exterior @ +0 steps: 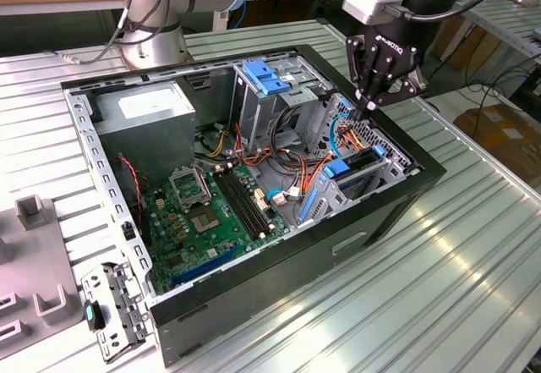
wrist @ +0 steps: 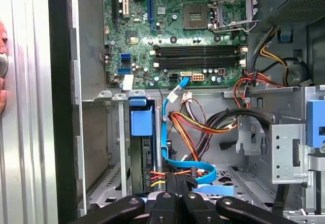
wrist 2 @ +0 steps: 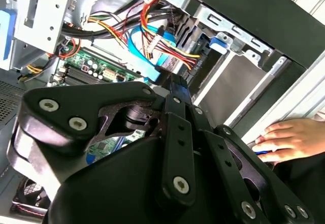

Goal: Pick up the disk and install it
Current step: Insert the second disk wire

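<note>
The disk (exterior: 340, 170) stands on edge in the lower drive bay of the open computer case (exterior: 397, 195), its blue carrier tab facing up. In the first wrist view that tab marks the disk (wrist: 141, 121), with the dark drive body below it in the slot. My black gripper (exterior: 369, 102) hangs just above the bay's cable end, fingers shut together with nothing seen between them. Its tips (wrist: 176, 181) sit at the blue data cable (wrist: 188, 167) and the red-yellow power plug beside the disk. In the second wrist view the gripper (wrist 2: 175, 82) points at the same cable bundle.
The case holds a green motherboard (exterior: 211, 212), a grey power-supply box (exterior: 148, 111) and a tall metal bay with a blue latch (exterior: 266, 77). A person's hand (wrist 2: 289, 138) rests on the ribbed table beside the case. A loose metal bracket (exterior: 114, 309) and grey fixtures (exterior: 34, 212) lie at the exterior view's left.
</note>
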`<state>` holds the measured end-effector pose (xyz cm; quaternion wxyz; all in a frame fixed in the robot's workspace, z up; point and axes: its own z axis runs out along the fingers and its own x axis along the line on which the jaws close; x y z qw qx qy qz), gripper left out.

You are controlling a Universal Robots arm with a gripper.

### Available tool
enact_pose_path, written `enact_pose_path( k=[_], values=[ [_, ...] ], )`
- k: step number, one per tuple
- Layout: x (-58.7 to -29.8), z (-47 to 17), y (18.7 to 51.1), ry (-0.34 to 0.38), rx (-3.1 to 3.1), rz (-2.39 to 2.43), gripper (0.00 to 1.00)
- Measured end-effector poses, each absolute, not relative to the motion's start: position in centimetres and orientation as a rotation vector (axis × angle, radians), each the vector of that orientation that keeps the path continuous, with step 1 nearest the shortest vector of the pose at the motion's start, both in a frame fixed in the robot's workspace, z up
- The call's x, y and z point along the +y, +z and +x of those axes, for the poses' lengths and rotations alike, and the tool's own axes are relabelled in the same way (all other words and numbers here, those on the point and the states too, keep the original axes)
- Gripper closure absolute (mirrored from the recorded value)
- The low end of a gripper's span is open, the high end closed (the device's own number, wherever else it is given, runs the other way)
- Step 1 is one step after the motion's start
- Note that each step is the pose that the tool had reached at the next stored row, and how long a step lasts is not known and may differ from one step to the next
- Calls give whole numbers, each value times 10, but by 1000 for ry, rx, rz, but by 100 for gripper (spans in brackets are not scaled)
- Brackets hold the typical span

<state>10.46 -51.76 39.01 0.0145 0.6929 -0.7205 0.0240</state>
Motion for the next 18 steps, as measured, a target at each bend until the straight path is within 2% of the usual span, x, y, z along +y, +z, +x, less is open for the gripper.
enact_pose_path(
  k=[9,14,18],
  values=[
    [-498,105,390,111,-2218,2147,89],
    [-488,105,391,187,-2177,2113,89],
    [-482,105,392,212,-2163,2099,89]
  ],
)
